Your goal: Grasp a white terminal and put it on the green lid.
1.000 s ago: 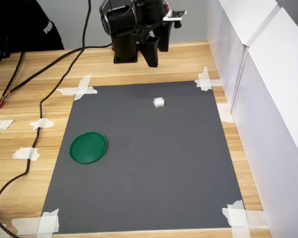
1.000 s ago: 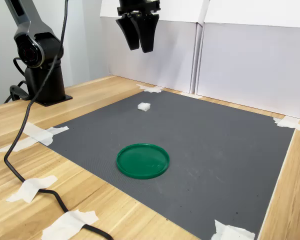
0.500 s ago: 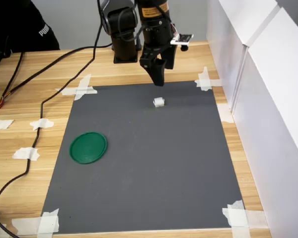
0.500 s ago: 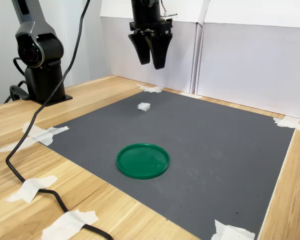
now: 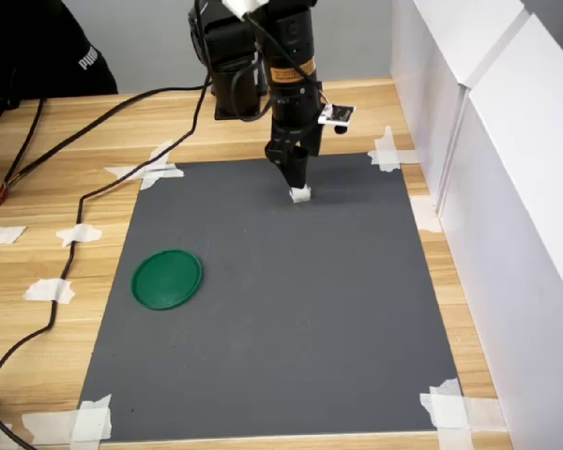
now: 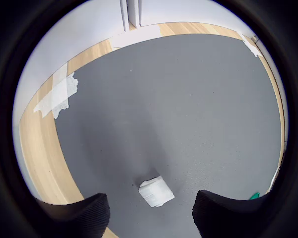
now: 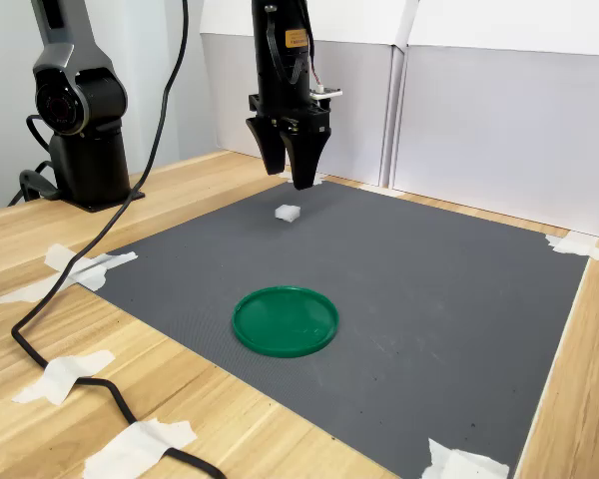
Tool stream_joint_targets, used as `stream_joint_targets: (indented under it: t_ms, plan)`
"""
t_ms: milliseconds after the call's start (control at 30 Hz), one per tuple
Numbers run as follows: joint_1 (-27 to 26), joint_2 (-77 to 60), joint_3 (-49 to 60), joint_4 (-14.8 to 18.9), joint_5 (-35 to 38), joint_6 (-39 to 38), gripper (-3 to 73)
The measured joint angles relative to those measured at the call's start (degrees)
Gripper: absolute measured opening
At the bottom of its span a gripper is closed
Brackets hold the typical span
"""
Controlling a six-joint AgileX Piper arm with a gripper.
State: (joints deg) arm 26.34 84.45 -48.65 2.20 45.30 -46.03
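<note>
The white terminal (image 5: 301,195) (image 7: 288,213) lies on the dark grey mat (image 5: 291,319), toward its far side in the first exterior view. My gripper (image 5: 297,178) (image 7: 292,180) hangs just above it, pointing down, open and empty. In the wrist view the terminal (image 6: 156,191) sits between the two dark fingertips (image 6: 77,218), a little ahead of them and touching neither. The green lid (image 5: 167,278) (image 7: 285,320) rests flat on the mat, well away from the gripper, at the first exterior view's left. Only a green sliver of the lid (image 6: 254,196) shows in the wrist view.
White panels (image 5: 507,187) wall the first exterior view's right side. The arm's black base (image 7: 80,120) stands on the wooden table behind the mat, with a black cable (image 5: 84,197) trailing off it. Tape scraps (image 5: 150,169) hold the mat's corners. A person in black clothing (image 5: 38,47) is at the table's far corner.
My gripper has come almost straight down, stopping just above the white terminal. Terminal and lid have not moved.
</note>
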Motion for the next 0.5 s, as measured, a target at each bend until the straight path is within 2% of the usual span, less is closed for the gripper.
stream_joint_targets:
  t_ms: [500]
  plan:
    - [0.00,5.12,0.00,-1.53,-2.87,3.24,70.0]
